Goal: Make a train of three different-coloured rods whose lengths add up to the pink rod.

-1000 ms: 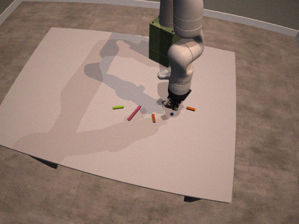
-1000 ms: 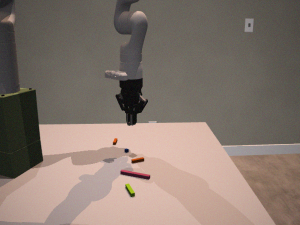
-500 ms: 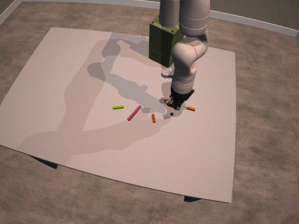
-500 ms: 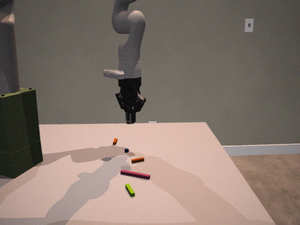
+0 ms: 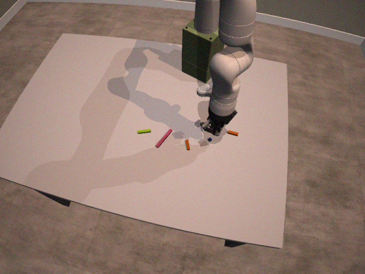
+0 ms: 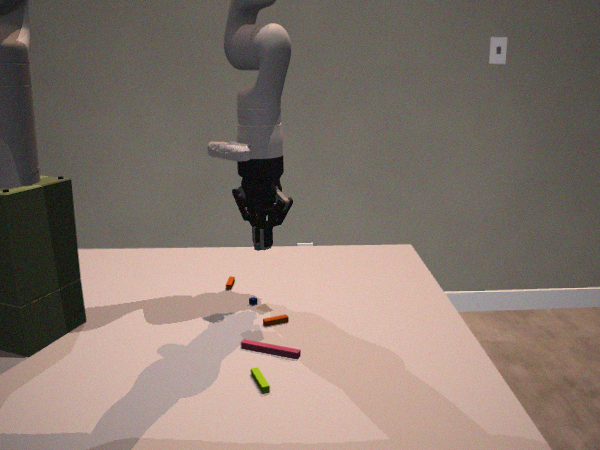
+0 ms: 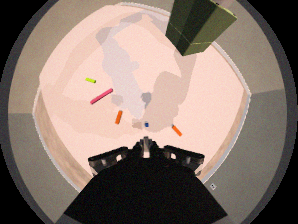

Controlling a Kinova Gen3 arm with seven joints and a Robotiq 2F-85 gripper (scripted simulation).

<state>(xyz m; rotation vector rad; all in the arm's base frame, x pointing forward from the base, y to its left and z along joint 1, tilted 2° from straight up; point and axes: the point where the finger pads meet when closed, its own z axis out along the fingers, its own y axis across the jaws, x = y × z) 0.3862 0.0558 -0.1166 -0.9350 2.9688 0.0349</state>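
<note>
My gripper [image 5: 213, 130] [image 6: 262, 244] [image 7: 146, 143] hangs well above the table, shut on a small grey rod [image 6: 258, 244] that is mostly hidden between the fingers. Below it a blue cube-like rod [image 5: 209, 139] [image 6: 253, 300] [image 7: 147, 124] lies flat. One orange rod [image 5: 187, 144] [image 6: 275, 320] [image 7: 119, 117] lies to one side of the blue rod, and a second orange rod [image 5: 233, 133] [image 6: 230, 282] [image 7: 176, 129] lies on the other side. The pink rod [image 5: 163, 138] [image 6: 270, 349] [image 7: 101, 96] and the lime rod [image 5: 143, 131] [image 6: 260, 380] [image 7: 91, 80] lie further off, apart from each other.
The rods lie on a pale table top [image 5: 91, 76] [image 6: 400, 350]. The arm's green pedestal [image 5: 198, 52] [image 6: 35, 260] [image 7: 196, 19] stands at the table's back edge. The arm's shadows fall across the rods.
</note>
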